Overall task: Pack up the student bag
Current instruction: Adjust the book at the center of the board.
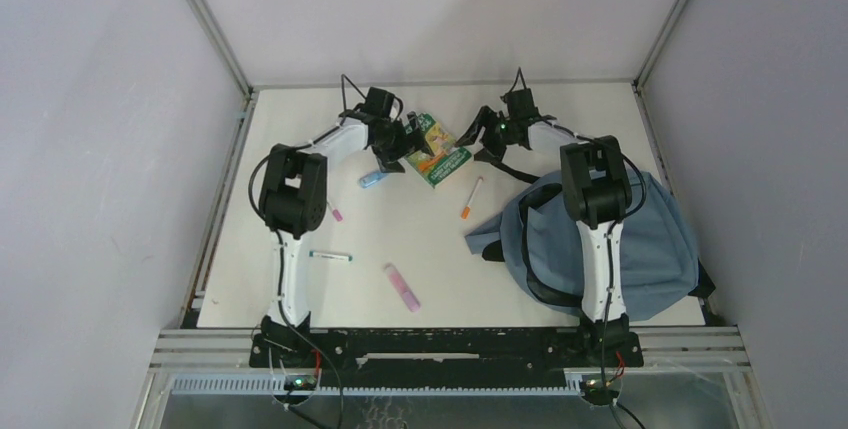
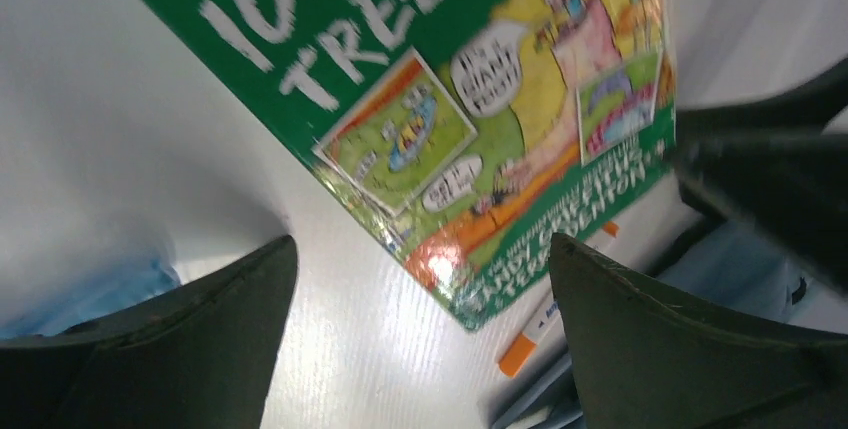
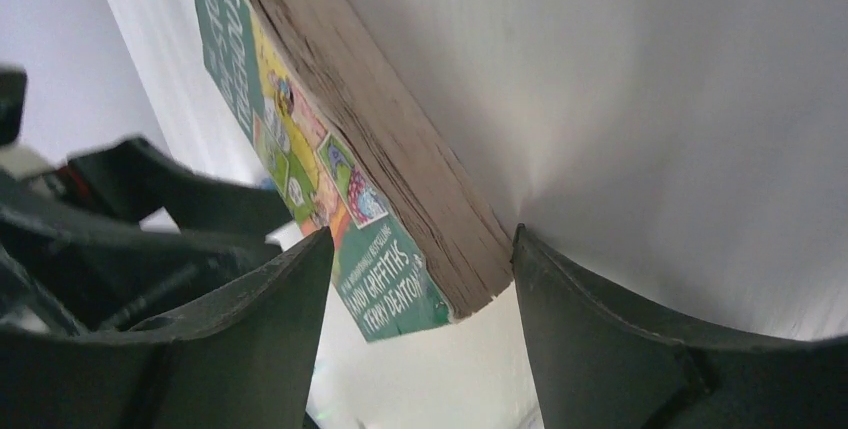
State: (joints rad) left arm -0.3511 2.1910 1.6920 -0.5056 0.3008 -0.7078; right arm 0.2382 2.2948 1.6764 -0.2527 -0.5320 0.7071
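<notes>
Sitting slumped at the table's (image 1: 450, 259) near right under the right arm, the dusty-blue backpack (image 1: 650, 249) is well apart from the green paperback (image 1: 437, 149) at the far middle, so the book looks like the next item to go in. Right gripper (image 3: 422, 237) straddles the book's corner, one finger cover-side, one page-side, set up to pinch; can't tell if it's clamped. Left gripper (image 2: 420, 244) hangs wide open and empty over the cover, probably to steady it, and an orange-capped pen (image 1: 470, 197) lies loose nearby.
</notes>
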